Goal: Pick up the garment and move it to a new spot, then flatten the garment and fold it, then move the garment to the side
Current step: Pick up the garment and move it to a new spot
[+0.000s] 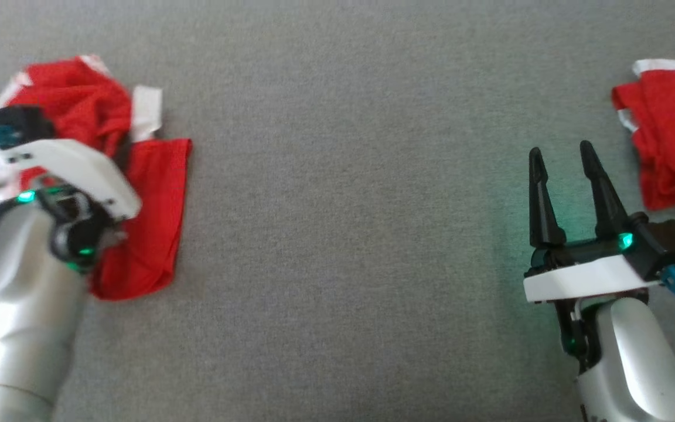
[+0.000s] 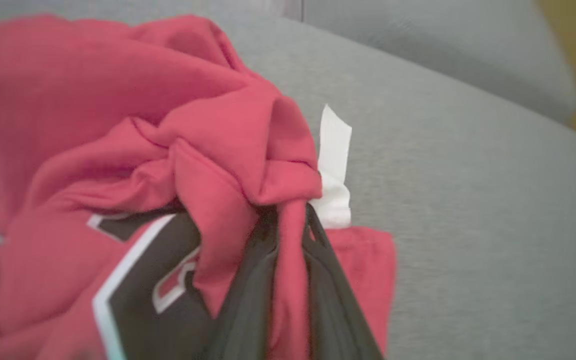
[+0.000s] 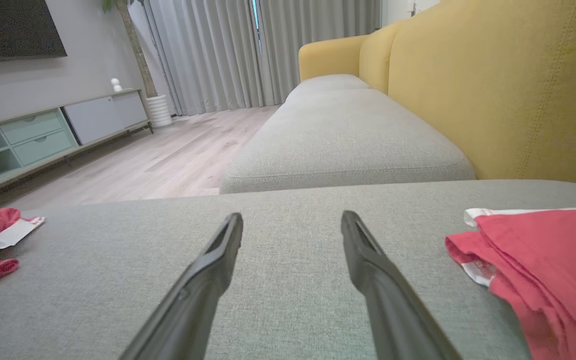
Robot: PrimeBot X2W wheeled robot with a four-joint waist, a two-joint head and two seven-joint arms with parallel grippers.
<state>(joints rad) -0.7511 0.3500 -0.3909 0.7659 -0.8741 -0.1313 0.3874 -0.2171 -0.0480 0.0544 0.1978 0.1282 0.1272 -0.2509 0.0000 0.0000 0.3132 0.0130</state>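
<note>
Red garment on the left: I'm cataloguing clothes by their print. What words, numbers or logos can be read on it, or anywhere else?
No text is readable.
The crumpled garment carries a black patch with a red-and-white mark, too blurred and creased to read.
Its white strip looks blank.

The garment [image 1: 150,193] lies on the cushion [image 1: 337,264] at my far left. My left gripper [image 2: 288,216] is over it, with a fold of it pinched between the fingers. My right gripper [image 1: 560,151] sits over bare cushion at the lower right, well apart from the garment. A second garment [image 1: 674,140] lies on the same cushion, just beyond and to the right of that gripper (not touching it). Ahead of my right gripper a far cushion [image 3: 343,135] adjoins this one, with the sofa back [image 3: 508,90] to its right, the floor [image 3: 168,160] to its left, and a cabinet [image 3: 43,135] across the floor.
</note>
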